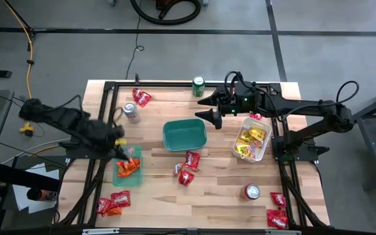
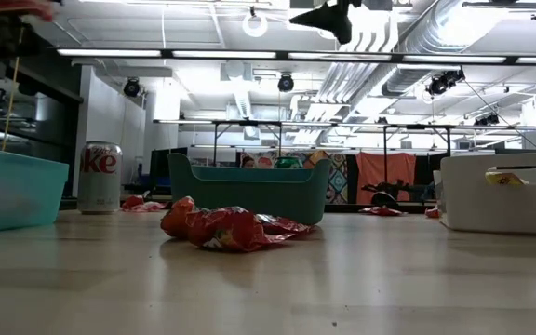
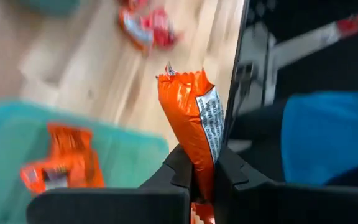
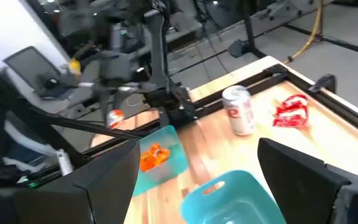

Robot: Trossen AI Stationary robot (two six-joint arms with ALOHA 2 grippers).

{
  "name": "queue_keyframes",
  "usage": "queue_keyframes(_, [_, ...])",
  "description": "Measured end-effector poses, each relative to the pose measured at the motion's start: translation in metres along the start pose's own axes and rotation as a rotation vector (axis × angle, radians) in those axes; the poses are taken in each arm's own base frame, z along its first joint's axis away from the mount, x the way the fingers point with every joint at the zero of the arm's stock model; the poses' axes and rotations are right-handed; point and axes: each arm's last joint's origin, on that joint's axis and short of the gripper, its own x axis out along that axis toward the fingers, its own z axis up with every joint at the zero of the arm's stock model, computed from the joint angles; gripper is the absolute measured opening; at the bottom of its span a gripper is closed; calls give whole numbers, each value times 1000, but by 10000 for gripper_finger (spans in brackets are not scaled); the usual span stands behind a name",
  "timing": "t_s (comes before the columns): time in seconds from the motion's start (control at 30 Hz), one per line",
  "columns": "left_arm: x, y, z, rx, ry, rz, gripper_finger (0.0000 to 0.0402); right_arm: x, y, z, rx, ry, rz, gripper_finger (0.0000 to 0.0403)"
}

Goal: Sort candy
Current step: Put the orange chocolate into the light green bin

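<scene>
The left tool (image 3: 204,180) is clenched on an orange candy packet (image 3: 194,118), which stands up between its fingers. In the high view the left tool (image 1: 119,145) hangs over the small green tray (image 1: 118,176) at about eight o'clock on the counter (image 1: 220,189). More orange candy (image 1: 129,166) already lies in that tray. So the step in hand looks like dropping the orange packet into the tray.

For the next move, I think the left tool needs to be right over the tray and then let go. The tray is small and sits close to the counter's left edge, beside the dark frame rail, so a drop that is off to the side could land on the wood or slip past the edge.

The right tool (image 1: 209,108) is spread wide with nothing in it. It hovers near twelve o'clock, just above the teal bin (image 1: 185,135). The white bin (image 1: 264,149) at three o'clock holds yellow candy (image 1: 250,140).

Red candy (image 1: 189,168) lies loose near the middle, at about six o'clock. There is more red candy at seven o'clock, five o'clock and eleven o'clock. The wood around the middle pile is open, so a tool has room to come down there. A green can (image 1: 198,85) stands at the far edge, near the right tool.
</scene>
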Motion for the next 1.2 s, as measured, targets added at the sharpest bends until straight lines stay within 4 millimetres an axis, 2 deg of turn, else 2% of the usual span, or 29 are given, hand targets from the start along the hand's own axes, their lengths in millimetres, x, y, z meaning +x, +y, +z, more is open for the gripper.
queue_keyframes(0.2, [34, -15, -20, 62, 195, 144, 13, -1, -5, -1, 6, 16, -33, 321])
queue_keyframes(0.4, [63, -17, -27, 109, 233, 330, 60, -1, -11, 0, 12, 17, -54, 321])
queue_keyframes(0.53, [69, -10, -29, 100, 296, 431, 110, -2, -13, -1, 16, 34, -66, 321])
queue_keyframes(0.73, [63, -5, -26, 56, 299, 463, 187, -2, -13, -3, 20, 59, -63, 321])
queue_keyframes(0.87, [52, -8, -12, 32, 165, 404, 215, -2, -13, -4, 30, 77, -36, 321])
queue_keyframes(1.1, [25, -14, 39, 131, -311, 454, 220, -3, -11, -10, 140, 166, 49, 321])
queue_keyframes(1.2, [23, -7, 56, 158, -369, 468, 220, -3, -10, -13, 195, 214, 81, 321])
